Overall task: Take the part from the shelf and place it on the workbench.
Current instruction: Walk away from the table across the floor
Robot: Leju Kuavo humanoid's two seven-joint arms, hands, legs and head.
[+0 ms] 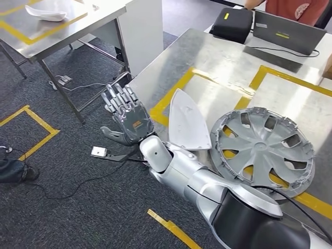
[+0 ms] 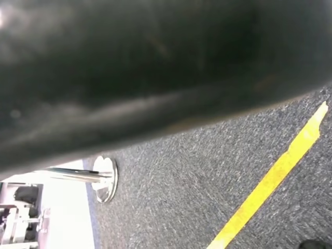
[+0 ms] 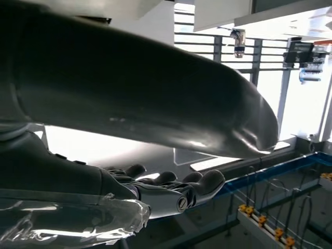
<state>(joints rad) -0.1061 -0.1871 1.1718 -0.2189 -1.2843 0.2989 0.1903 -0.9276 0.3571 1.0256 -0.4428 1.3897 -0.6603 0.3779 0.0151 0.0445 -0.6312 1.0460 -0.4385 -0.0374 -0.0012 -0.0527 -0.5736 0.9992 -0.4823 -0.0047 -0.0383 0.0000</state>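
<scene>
On steel workbench [image 1: 219, 62]: white part [image 1: 188, 122], hubcap [image 1: 262, 148].

The head view is bright and evenly lit, with soft white glare patches on the brushed steel surface [image 1: 219, 67] and only faint shadows under the grey spoked wheel cover [image 1: 263, 149]. The left wrist view is blurred: a dark, out-of-focus mass covers its upper half, and the grey carpet floor [image 2: 188, 202] looks soft. In the right wrist view, blown-out windows [image 3: 301, 104] backlight the scene, leaving the robot hand [image 3: 172, 189] dim.
</scene>
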